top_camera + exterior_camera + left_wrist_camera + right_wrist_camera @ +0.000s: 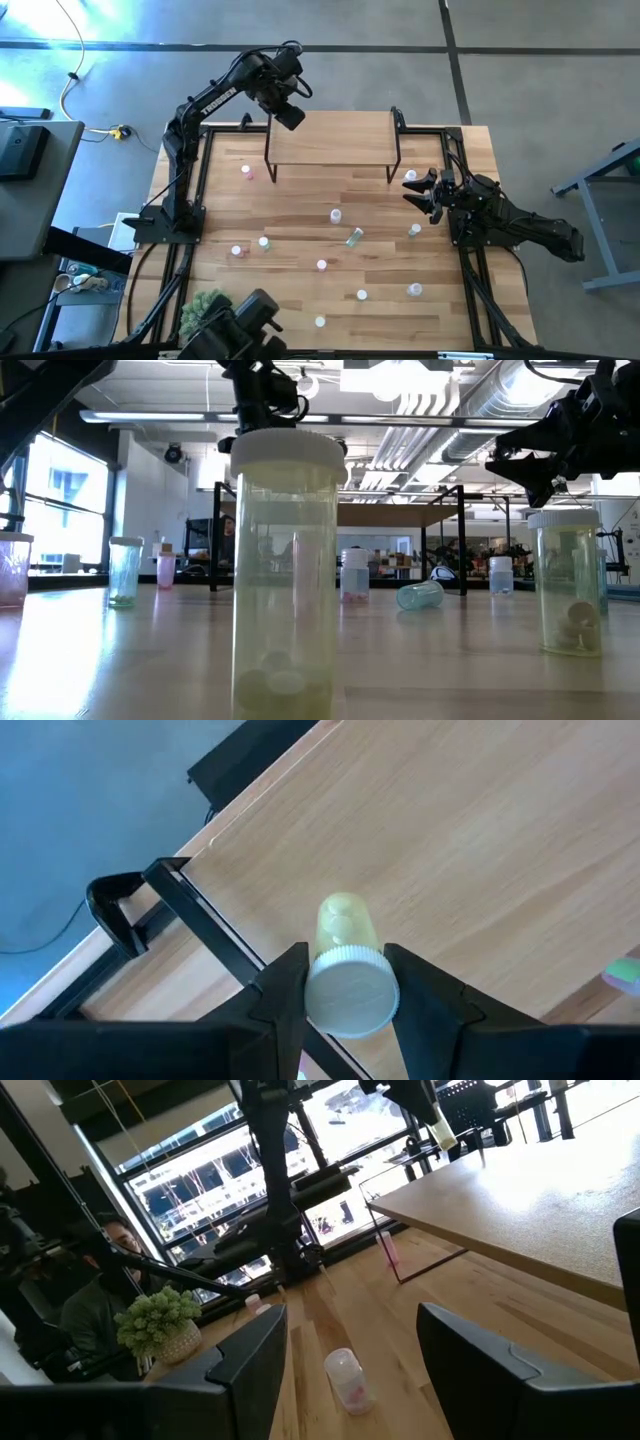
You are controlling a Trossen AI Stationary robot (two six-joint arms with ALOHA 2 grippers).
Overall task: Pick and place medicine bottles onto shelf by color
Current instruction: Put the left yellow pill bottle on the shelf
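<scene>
Left gripper (345,995) pinches a yellow bottle (345,965) above the shelf's (330,140) left edge; its arm (215,100) reads "TROSSEN"; right gripper (422,192), spread, hovers near the table's (300,230) right edge.

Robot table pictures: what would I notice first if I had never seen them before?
Probably the left gripper, up over the shelf's left end, pinching a yellow bottle by its white cap. Next, the little bottles scattered across the table, one green bottle lying tipped over near the middle. The right gripper waits open by the table's right edge, near the shelf's right legs.
</scene>
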